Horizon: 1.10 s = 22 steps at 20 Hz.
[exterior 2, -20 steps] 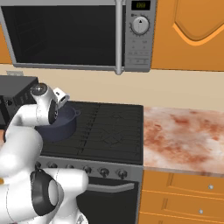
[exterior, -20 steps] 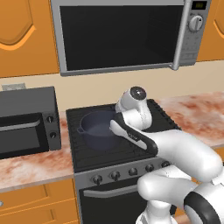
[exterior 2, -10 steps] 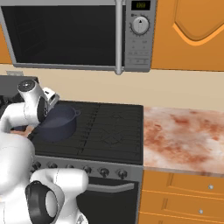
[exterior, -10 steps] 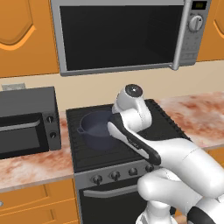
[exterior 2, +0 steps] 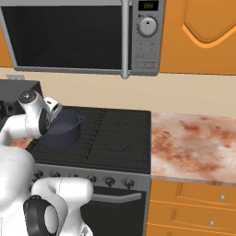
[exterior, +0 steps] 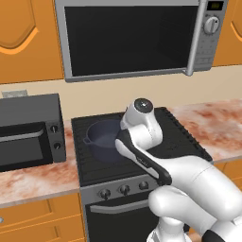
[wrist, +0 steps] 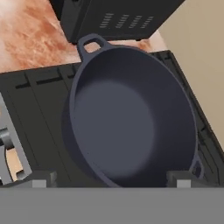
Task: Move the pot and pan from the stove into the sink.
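Note:
The dark navy pot [wrist: 131,118] stands on the left rear of the black stove [exterior: 184,137], one loop handle toward the toaster oven. It also shows as the pot [exterior: 101,137] beside my wrist and the pot [exterior 2: 64,131] just right of my hand. My gripper [wrist: 109,179] hovers above the pot's near rim, open wide, one fingertip [wrist: 41,177] over the grate and the other fingertip [wrist: 179,177] over the rim. Nothing is between the jaws. The pan and the sink are out of view.
A black toaster oven [exterior: 28,132] sits on the marble counter left of the stove, close to the pot. A microwave [exterior: 127,38] hangs low over the stove. More counter [exterior 2: 193,138] runs to the right. The wall is right behind the pot.
My hand has swung left along the stove and now points down at the pot. The pot has not moved and the jaws have stayed open.

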{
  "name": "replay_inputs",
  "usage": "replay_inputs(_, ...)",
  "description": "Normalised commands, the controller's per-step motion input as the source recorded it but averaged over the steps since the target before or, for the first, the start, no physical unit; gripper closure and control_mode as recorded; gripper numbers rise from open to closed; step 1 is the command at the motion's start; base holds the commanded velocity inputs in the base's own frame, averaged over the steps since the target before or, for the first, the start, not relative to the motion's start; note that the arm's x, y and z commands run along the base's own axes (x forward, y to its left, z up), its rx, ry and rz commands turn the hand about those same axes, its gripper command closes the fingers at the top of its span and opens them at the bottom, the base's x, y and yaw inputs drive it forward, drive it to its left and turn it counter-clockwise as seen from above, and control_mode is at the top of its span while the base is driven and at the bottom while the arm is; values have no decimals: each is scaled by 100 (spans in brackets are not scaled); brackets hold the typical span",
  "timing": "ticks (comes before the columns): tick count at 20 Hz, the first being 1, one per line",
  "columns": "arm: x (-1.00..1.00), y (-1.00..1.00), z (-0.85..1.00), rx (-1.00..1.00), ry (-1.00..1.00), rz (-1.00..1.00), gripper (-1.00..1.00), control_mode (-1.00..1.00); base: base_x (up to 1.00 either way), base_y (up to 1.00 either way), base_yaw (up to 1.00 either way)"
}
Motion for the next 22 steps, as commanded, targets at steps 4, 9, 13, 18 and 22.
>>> replay_inputs(4,23,15,-37,-7,1,0,-100,-100,0,0,0)
replay_inputs(9,28,14,-34,-7,1,0,-100,-100,0,0,0)
replay_inputs(13,45,10,-31,-5,1,0,-100,-100,0,0,0)
replay_inputs(18,35,6,-26,-5,1,0,-100,-100,0,0,0)
replay_inputs(22,19,3,-42,-7,8,1,-100,-100,0,0,0)
